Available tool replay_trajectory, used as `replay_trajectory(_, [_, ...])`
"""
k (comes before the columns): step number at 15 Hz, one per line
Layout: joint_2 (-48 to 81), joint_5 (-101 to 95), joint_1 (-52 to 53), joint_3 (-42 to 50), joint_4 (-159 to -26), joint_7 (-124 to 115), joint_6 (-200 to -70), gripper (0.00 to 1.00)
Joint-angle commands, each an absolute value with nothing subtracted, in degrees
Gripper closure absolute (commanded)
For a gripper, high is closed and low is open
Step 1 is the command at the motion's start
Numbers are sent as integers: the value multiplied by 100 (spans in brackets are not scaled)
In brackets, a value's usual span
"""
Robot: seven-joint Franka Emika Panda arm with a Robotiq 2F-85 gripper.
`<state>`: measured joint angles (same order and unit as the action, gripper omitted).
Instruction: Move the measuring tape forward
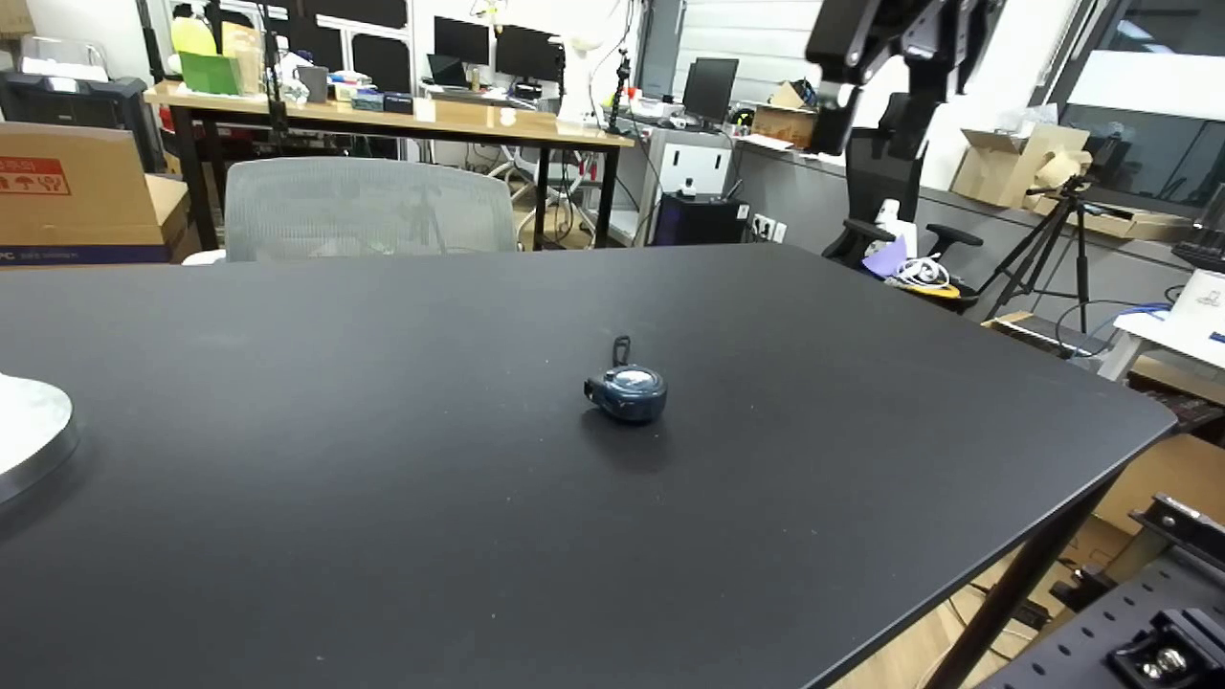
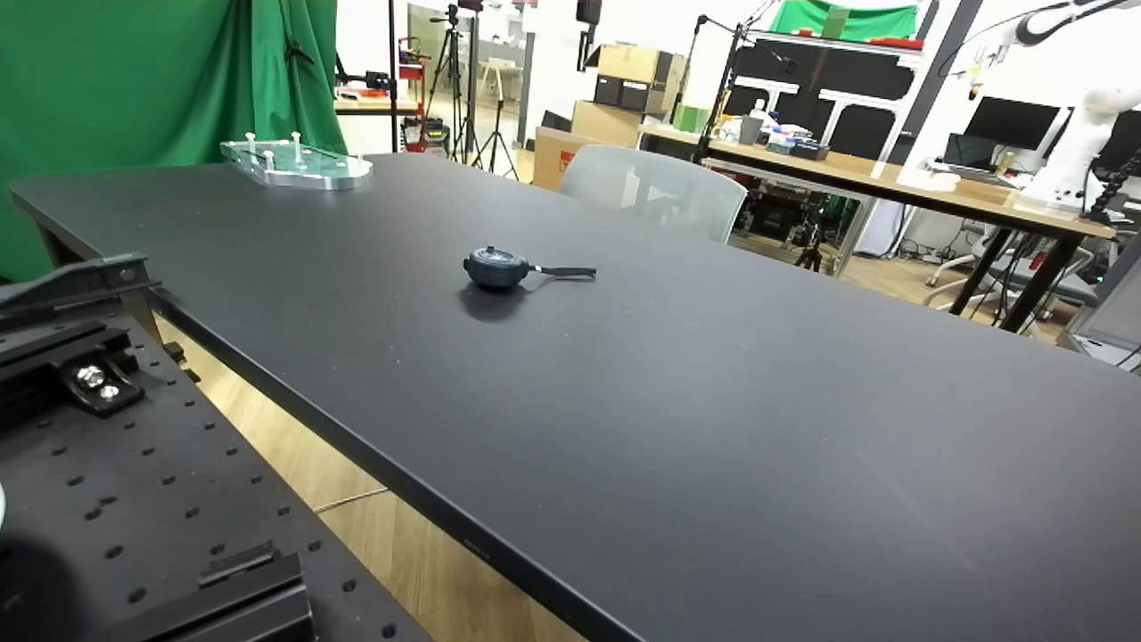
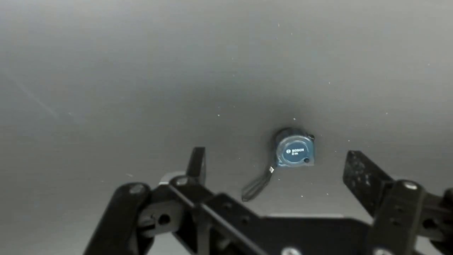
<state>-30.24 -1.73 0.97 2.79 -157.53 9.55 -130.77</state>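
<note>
The measuring tape (image 1: pixel 629 393) is a small dark grey-blue case with a black strap. It lies flat on the black table (image 1: pixel 383 536). It also shows in an exterior view (image 2: pixel 496 267), its strap pointing right, and in the wrist view (image 3: pixel 294 150), its label facing up. My gripper (image 1: pixel 869 144) hangs high above the table at the top right in an exterior view; it is outside the frame in the remaining exterior view. In the wrist view the gripper's fingers (image 3: pixel 276 157) are wide apart with nothing between them. The tape lies on the table below, between the fingers in the picture, untouched.
A white-topped round plate (image 1: pixel 33 431) stands at the table's left side; a clear plate with posts (image 2: pixel 299 168) shows at the table's far end. A grey chair (image 1: pixel 368 211) is behind the table's far edge. A perforated black mounting plate (image 2: pixel 178 499) lies beyond the near edge.
</note>
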Motion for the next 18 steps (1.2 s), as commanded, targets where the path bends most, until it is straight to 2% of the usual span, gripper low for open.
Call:
replay_trajectory(1, [-2234, 115, 374, 160, -15762, 870, -14291, 0])
replay_trajectory(6, [-1146, 364, 583, 159, -15636, 1076, -15324, 0])
replay_trajectory(7, [-1535, 238, 501, 113, -15814, 1027, -15145, 0])
replay_trajectory(18, [-271, -91, 465, -185, -15399, 730, -15439, 0])
